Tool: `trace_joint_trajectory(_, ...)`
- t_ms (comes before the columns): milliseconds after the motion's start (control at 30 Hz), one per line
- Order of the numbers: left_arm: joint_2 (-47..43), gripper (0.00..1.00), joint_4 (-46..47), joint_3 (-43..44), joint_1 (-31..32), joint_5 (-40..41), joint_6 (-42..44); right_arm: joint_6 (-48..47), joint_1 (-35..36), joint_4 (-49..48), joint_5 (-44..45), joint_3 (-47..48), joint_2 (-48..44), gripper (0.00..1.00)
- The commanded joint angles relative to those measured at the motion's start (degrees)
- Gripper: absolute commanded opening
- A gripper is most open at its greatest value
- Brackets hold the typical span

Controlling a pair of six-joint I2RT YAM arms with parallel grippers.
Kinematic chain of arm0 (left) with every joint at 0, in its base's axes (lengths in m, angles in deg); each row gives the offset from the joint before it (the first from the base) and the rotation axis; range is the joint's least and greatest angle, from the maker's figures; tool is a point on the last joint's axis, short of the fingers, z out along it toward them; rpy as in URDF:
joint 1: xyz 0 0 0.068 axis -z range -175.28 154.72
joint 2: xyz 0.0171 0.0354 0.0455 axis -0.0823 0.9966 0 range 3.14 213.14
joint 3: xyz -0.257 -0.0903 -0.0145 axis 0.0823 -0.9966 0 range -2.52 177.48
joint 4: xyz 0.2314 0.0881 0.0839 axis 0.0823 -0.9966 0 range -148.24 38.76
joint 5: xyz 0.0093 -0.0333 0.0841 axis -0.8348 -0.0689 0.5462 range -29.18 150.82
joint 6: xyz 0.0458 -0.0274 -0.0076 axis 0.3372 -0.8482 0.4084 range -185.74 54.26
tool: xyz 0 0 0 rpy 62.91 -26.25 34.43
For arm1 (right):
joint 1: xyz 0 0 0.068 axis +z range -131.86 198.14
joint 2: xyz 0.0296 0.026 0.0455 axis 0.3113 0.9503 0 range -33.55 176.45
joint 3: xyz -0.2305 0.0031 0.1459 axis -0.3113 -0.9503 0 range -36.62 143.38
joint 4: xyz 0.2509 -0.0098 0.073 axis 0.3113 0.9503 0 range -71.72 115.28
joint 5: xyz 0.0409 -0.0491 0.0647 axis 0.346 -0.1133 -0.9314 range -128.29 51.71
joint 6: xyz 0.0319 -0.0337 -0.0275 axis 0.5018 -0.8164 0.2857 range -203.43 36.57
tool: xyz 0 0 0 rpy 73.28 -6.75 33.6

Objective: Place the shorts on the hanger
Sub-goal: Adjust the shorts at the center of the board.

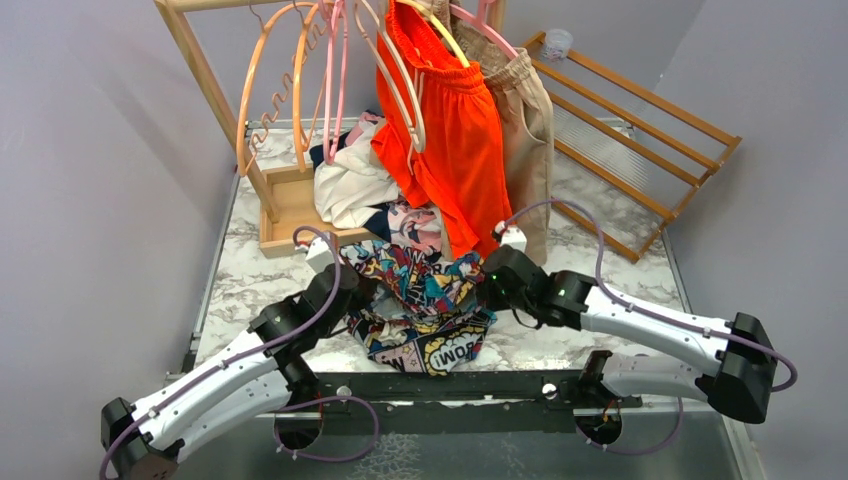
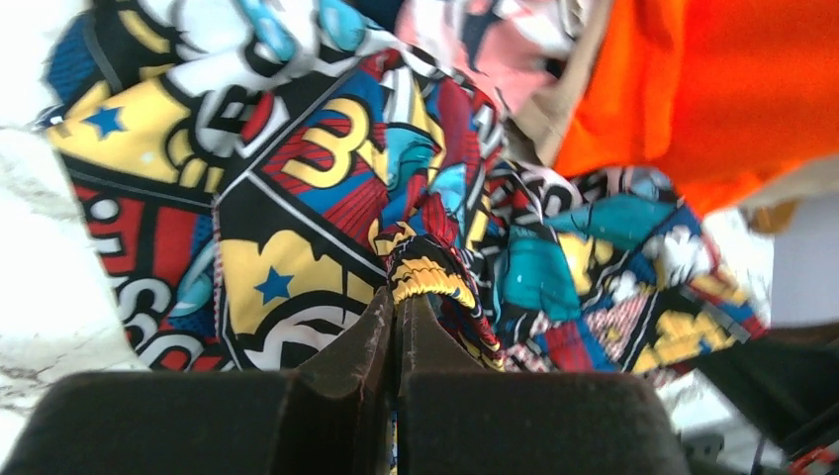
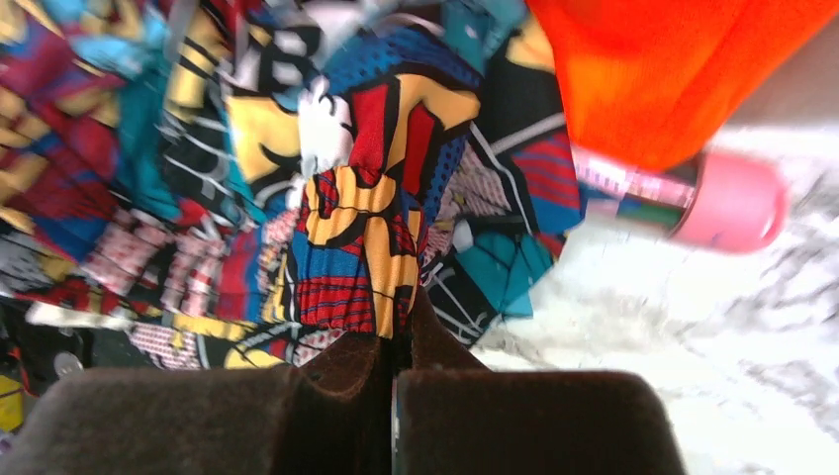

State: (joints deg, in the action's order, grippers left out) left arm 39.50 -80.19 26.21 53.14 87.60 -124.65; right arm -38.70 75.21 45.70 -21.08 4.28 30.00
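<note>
Comic-print shorts [image 1: 425,300] lie bunched on a marble table [image 1: 600,260], stretched between two robot claws. The left gripper [image 1: 352,288] is clamped tight on a fold of the printed fabric, its jaws pressed together with a yellow-and-red ridge of cloth standing up between the tips; the rest of the garment spreads ahead of it and to both sides. The right gripper [image 1: 492,275] likewise pinches an edge of the shorts between closed jaws, the cloth fanning out ahead and to its left. Beyond both claws a wooden rack [image 1: 200,70] carries orange shorts [image 1: 460,150] and beige shorts [image 1: 530,130]. The cream hanger [image 1: 403,85] hangs there too, well apart from either claw.
</note>
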Motion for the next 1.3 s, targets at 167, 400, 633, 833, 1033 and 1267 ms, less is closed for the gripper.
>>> trace_joint_trajectory(167, 7.5, 0.60, 1.5, 8.1, -0.1, -16.9, 19.7, -18.7, -0.1, 12.9, 7.4, 13.7, 1.9, 0.01)
trace_joint_trajectory(400, 10.3, 0.87, -4.1, 14.1, -0.1, -19.3, 29.7, -21.5, -0.1, 15.2, 5.0, 13.2, 0.9, 0.01)
trace_joint_trajectory(633, 13.1, 0.88, -5.8, 19.3, 0.0, -22.0, 36.6, -22.4, -0.4, 16.1, 5.1, 14.2, 0.7, 0.01)
trace_joint_trajectory(833, 15.7, 0.88, -6.1, 22.9, -0.1, -25.0, 42.8, -24.7, -1.1, 20.0, 6.5, 18.7, 0.3, 0.01)
trace_joint_trajectory(1033, 16.7, 0.88, -6.4, 25.2, 0.0, -30.1, 51.1, -27.8, -1.4, 24.0, 6.4, 23.1, -1.5, 0.01)
trace_joint_trajectory(1267, 18.0, 0.87, -5.9, 25.5, 0.0, -39.5, 58.6, -29.1, -1.6, 26.2, 6.6, 24.8, -3.7, 0.01)
